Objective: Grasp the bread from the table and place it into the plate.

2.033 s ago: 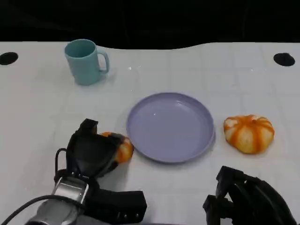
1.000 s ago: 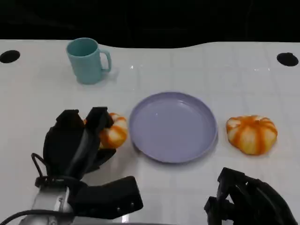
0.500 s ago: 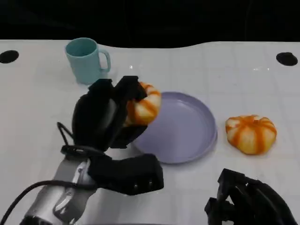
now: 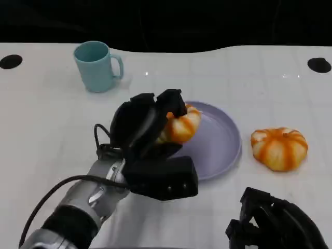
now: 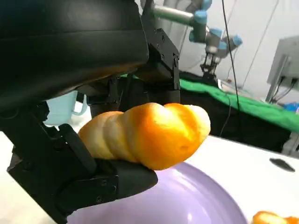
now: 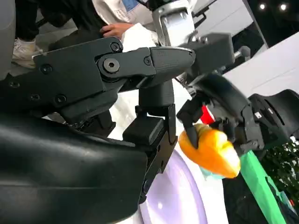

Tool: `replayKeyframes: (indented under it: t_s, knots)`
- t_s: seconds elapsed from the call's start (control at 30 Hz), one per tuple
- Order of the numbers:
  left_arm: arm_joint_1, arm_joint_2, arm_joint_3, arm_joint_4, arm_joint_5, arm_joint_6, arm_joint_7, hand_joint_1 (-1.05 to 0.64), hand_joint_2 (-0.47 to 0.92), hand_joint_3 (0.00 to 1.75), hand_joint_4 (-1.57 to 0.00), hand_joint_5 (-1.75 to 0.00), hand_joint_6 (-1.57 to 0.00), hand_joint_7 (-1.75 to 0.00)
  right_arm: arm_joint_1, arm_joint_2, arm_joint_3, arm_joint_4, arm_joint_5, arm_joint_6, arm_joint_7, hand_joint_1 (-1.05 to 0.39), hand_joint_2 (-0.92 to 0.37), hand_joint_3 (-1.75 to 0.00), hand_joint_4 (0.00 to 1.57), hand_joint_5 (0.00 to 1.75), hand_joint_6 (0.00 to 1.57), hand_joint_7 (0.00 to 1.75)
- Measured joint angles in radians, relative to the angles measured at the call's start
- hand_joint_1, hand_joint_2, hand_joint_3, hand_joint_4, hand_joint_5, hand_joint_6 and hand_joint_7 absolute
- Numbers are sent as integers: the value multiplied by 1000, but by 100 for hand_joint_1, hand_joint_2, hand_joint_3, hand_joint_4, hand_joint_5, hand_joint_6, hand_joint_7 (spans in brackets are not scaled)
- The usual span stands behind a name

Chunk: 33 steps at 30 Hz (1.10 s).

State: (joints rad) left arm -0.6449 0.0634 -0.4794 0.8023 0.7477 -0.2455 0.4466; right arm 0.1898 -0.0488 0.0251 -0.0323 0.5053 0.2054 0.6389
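My left hand (image 4: pixel 142 127) grips an orange-and-white striped bread roll (image 4: pixel 181 124) and holds it in the air over the left part of the lilac plate (image 4: pixel 223 142). The left wrist view shows the bread (image 5: pixel 149 133) close up between my fingers (image 5: pixel 93 184), with the plate (image 5: pixel 187 200) beneath it. A second striped bread (image 4: pixel 279 148) lies on the table to the right of the plate. My right hand (image 4: pixel 272 223) rests low at the near right, fingers curled, holding nothing. The right wrist view shows the held bread (image 6: pixel 210 151) and my left hand (image 6: pixel 229 109) across the plate (image 6: pixel 175 196).
A teal mug (image 4: pixel 96 66) stands at the far left of the white table (image 4: pixel 46 119). Two dark round holes (image 4: pixel 10 61) mark the table's far corners. A person's hand (image 6: pixel 112 30) appears beyond the table in the right wrist view.
My left hand has lifted the bread off the table left of the plate and carried it up and to the right, over the plate's left side. The right hand stayed still.
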Motion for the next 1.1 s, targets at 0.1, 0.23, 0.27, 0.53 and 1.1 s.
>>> replayKeyframes:
  t_s: [0.1,0.23,0.27,0.53,1.1]
  knots:
    - [-46,-16,-15,77,0,4,-29,-20,47,101,-91,-175,-67,-175,0,0,1,0,-1,0,0,-73,-92,-22,90,159,80,137]
    - [-87,-27,-35,136,-1,12,-83,-28,84,18,-74,-144,-89,-34,0,1,1,0,-1,0,0,-73,-92,-23,91,159,81,138]
    - [-90,-27,-40,142,-1,18,-105,-30,87,12,-72,-140,-86,-21,1,1,1,0,-1,0,0,-73,-92,-23,91,159,81,138]
    - [-92,-8,-93,86,14,91,-299,-82,92,24,-34,-13,-21,0,2,1,2,-7,-2,0,-1,-72,-92,-23,89,160,79,138]
    - [-55,117,-119,-283,39,244,-657,-105,92,51,-28,-5,-11,-3,2,2,2,-7,-1,-5,0,-72,-92,-23,88,161,79,137]
